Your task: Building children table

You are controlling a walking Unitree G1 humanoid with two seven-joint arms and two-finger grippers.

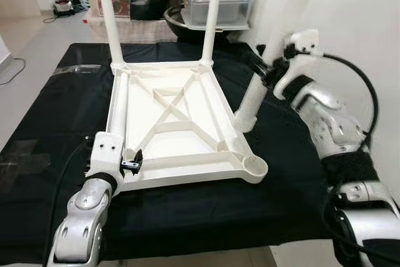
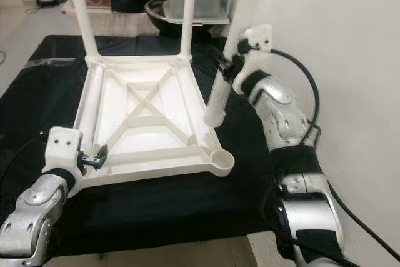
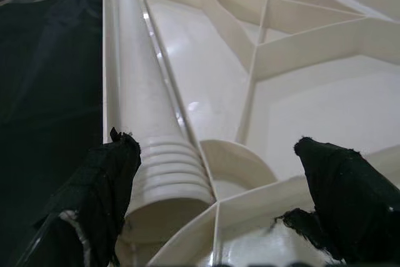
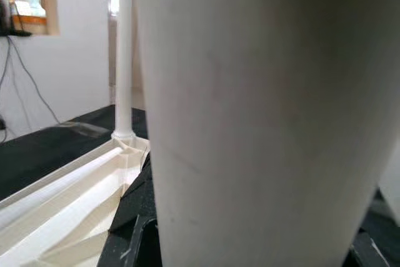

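A cream plastic tabletop (image 1: 187,179) lies upside down on the black cloth (image 1: 56,123). Two legs (image 1: 111,17) (image 1: 212,17) stand upright in its far corners. A third leg (image 3: 140,92) lies loose inside the top along its left edge. My left gripper (image 3: 212,186) is at the near-left corner, open, its fingers on either side of that leg's ribbed end and the corner socket. My right gripper (image 1: 265,70) is shut on a fourth leg (image 1: 253,101), held tilted, with its lower end at the top's right rim. The near-right socket (image 1: 253,166) is empty.
A clear plastic box (image 1: 215,4), a dark bowl and other clutter crowd the back behind the table. A white wall (image 1: 350,17) stands close on the right. Bare floor (image 1: 31,42) lies to the left. The cloth's front edge is near my body.
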